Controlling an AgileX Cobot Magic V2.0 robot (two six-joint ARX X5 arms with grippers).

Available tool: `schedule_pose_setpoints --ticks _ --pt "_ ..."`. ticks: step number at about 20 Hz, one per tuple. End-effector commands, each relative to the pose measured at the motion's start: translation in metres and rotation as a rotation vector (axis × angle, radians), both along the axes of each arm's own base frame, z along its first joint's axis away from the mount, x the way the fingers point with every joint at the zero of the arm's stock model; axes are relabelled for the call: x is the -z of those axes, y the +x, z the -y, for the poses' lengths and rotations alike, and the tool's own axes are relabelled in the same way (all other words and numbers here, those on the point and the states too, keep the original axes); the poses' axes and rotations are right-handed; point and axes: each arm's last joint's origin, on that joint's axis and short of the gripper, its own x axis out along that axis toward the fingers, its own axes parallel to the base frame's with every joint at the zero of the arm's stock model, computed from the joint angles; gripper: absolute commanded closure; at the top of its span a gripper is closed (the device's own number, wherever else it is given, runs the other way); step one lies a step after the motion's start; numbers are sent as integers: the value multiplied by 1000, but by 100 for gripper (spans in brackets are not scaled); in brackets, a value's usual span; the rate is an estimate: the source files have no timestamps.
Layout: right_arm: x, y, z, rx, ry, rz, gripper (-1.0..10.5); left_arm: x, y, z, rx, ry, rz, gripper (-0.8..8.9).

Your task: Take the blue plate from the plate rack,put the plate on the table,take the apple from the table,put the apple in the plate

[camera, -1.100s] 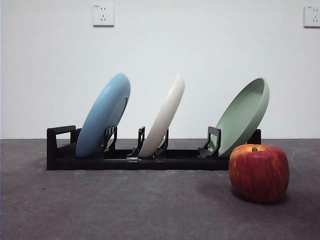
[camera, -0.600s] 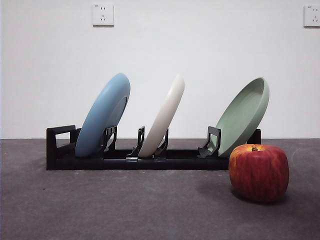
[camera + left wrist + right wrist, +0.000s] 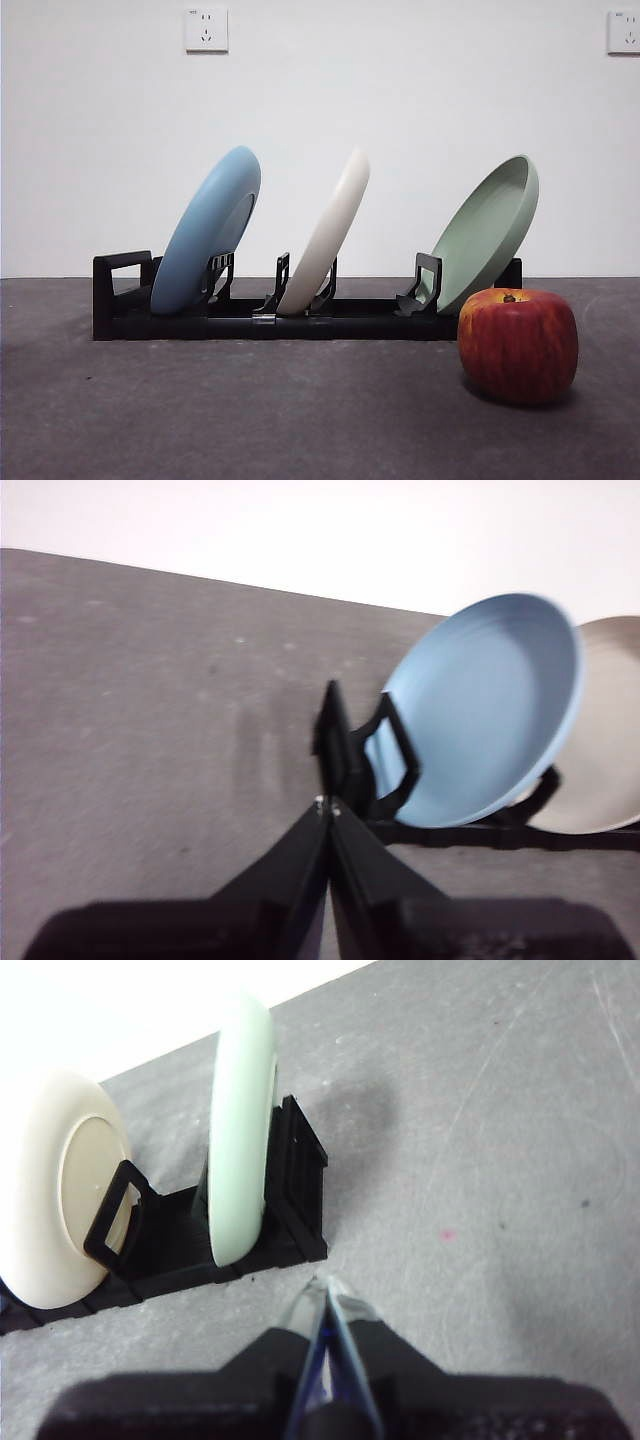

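Both fingers pairs closed, holding nothing

Low front camera faces the plate rack point(image 3: 300, 322) level; both wrist cameras look down on its opposite ends

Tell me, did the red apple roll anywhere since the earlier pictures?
No. The apple sits in the same spot on the table, in front of the plate rack's end, below the pale green plate.
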Motion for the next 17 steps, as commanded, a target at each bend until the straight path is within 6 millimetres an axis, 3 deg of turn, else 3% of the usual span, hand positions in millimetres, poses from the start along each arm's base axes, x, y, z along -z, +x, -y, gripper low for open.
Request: schedule_pose_setpoints --ticks 1,6,11,12,14,15,17 --pt "-24 12 -2 -68 -51 -13 958 -20 13 2 81 23 -40 821" --pt "-63 41 -9 -260 -62 -85 957 -58 46 8 245 0 -200 820" --pt "-72 65 -15 -396 -35 -126 935 -81 75 13 375 -60 -291 794" --pt "-71 68 -15 -396 -35 -135 912 -84 78 14 380 -60 -292 714" --pt "-69 70 -15 -398 -39 -146 738 -86 85 18 385 -53 -266 514" --pt "-69 71 -15 -397 -39 -148 673 -87 88 21 396 -58 -243 499" --pt "-69 71 -15 -397 -39 -149 661 -89 95 29 419 -88 -213 499"
